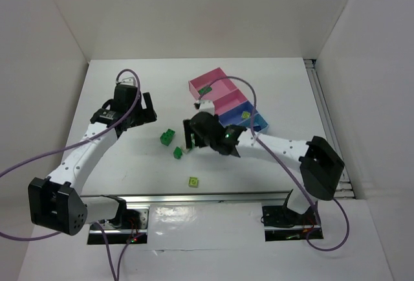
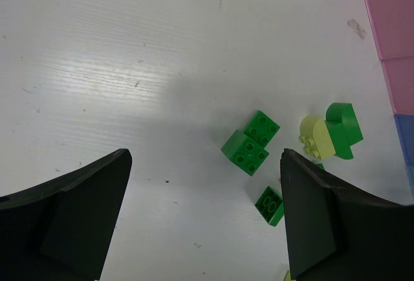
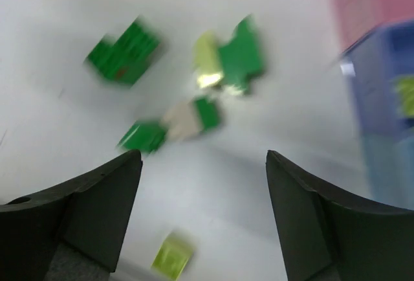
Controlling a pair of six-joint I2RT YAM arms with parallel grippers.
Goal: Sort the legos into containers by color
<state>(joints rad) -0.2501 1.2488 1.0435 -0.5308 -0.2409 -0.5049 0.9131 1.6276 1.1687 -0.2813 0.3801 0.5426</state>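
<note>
Sorting is looking barely begun: a dark green brick (image 1: 206,90) is lying in a pink box of the containers (image 1: 196,91) and a yellow-green brick (image 1: 246,114) is sitting in a blue box, while most of the legos (image 2: 252,143) are waiting loose on the white table (image 1: 129,74) just beside the row. Left gripper (image 2: 204,161) is hovering over bare table to the left of them, fingers spread apart and holding nothing. Right gripper (image 3: 204,158) is hanging above the same cluster, fingers also apart and empty, its view blurring. No brand, label or writing is showing anywhere.
</note>
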